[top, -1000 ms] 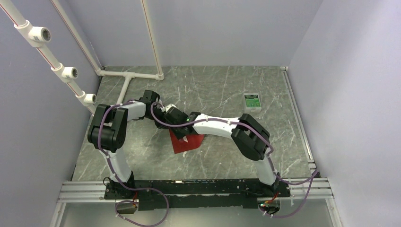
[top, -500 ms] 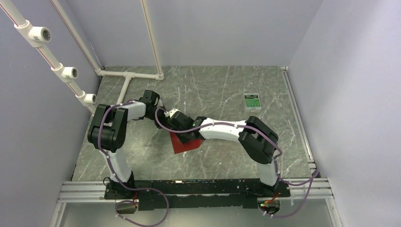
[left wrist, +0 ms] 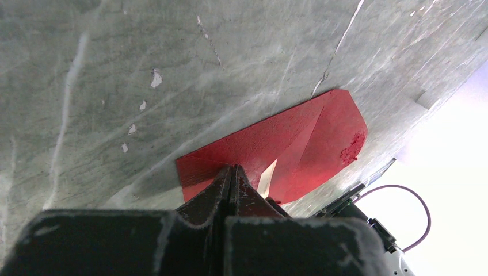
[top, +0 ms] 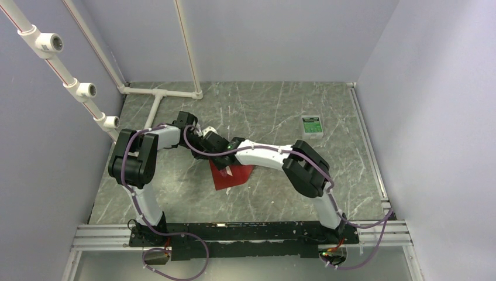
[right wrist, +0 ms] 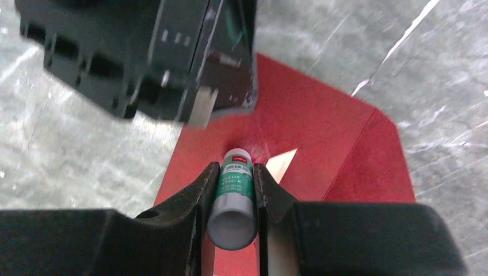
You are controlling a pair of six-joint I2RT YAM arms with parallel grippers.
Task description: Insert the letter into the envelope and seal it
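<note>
Over the grey marbled table, we see both arms meet above the envelope. It lies flat, left of centre, well apart from the small white-and-green box at the far right. From above, the arms hide what their pincers are doing, and only a sliver of the letter shows.

The left wrist camera fills that in. The left gripper has its fingers pressed together with nothing between them, tips down at the envelope's edge. A pale sliver of the letter peeks out just beside them, at the fold between body and flap. The pointed flap lies open and flat on the table, with a mottled patch near its tip.

Only the right wrist camera shows us the right gripper clamped on a glue stick. The stick's green-and-white label faces up, and its tip touches the red paper beside the same pale sliver.
</note>
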